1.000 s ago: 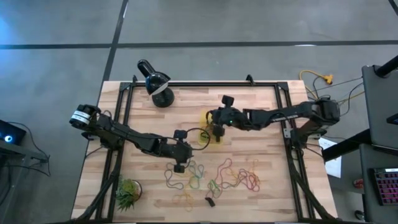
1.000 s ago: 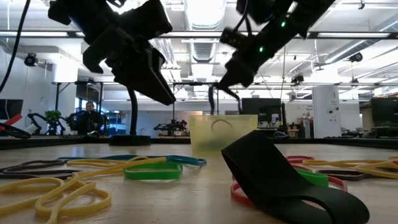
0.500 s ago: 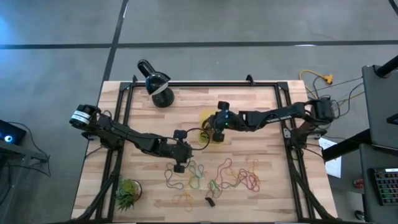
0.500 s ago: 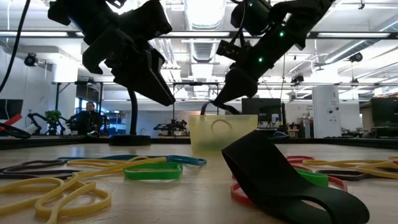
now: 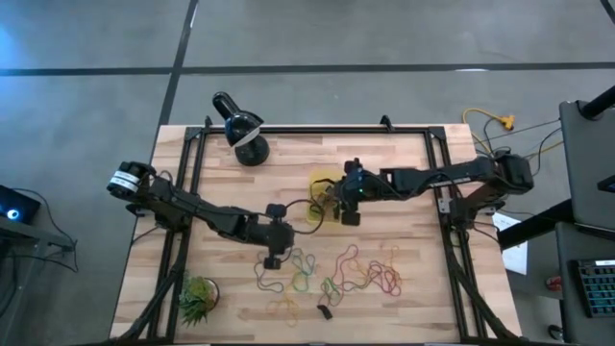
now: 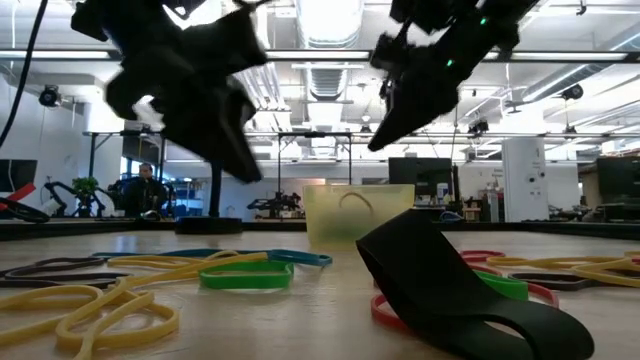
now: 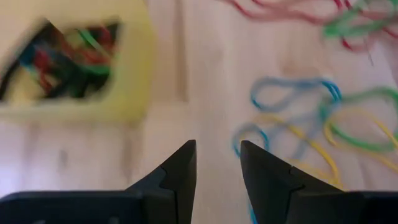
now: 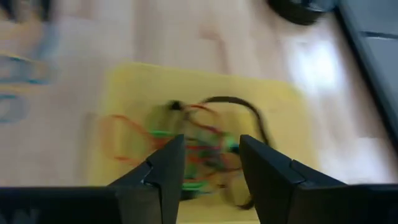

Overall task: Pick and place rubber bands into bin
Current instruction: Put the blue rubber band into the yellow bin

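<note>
Now the rubber bands [image 5: 332,272] are lying in two lots: a loose spread of yellow, green, red, orange and blue loops on the front half of the table [image 5: 404,163], and a tangle of red, green, orange and black ones [image 8: 193,140] sitting inside the bin [image 5: 324,192]. The bin is standing near the middle of the table, behind the loose spread.

The right gripper [image 5: 341,204] is hanging right over the bin's side nearest its own arm, its fingers [image 8: 163,168] standing apart with nothing between them and the tangle showing through the gap. The left gripper [image 5: 270,258] is hovering low over the bare wood just beside the left end of the spread, its fingers [image 7: 180,171] parted a little and gripping nothing, with blue and yellow loops lying ahead of them and the bin off to one side.

A black domed lamp [image 5: 240,125] is sitting at the table's back edge, and a small spiky green plant [image 5: 197,300] at the front left corner.
</note>
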